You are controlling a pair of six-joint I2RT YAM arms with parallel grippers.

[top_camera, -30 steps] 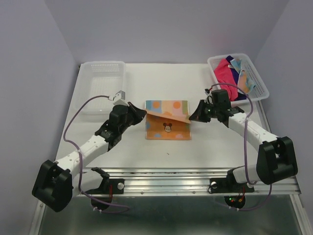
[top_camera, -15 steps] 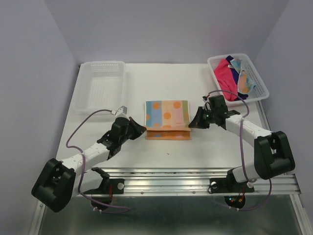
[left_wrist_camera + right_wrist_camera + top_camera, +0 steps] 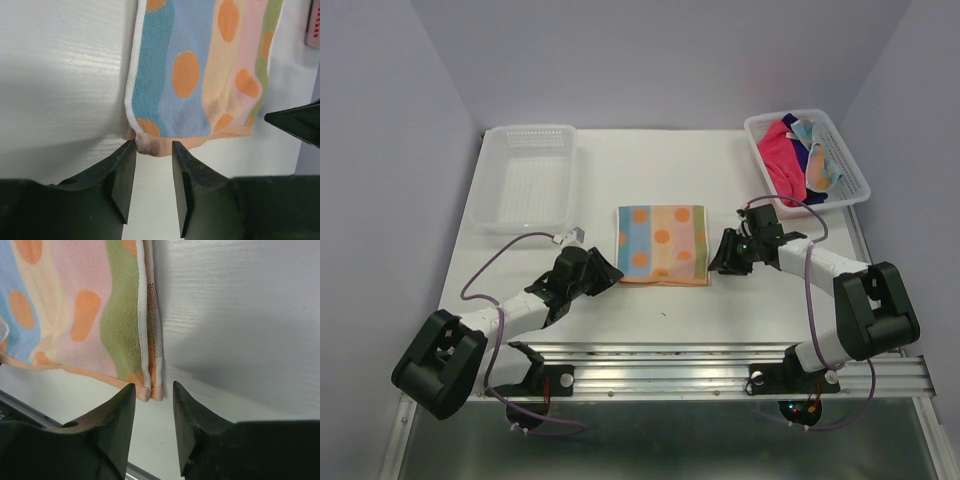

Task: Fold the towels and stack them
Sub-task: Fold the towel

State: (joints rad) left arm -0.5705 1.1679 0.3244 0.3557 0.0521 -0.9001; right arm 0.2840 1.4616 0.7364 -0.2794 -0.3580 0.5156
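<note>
Snagging is the risk: left gripper [image 3: 153, 147] and right gripper [image 3: 153, 388] stand jaws apart, the striped towel [image 3: 661, 243] lying folded just ahead of their tips; a caught corner would undo the fold.

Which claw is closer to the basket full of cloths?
The right gripper: it sits at the folded towel's near right corner, the basket behind it to the right. The left gripper sits at the towel's near left corner, farther off.
</note>
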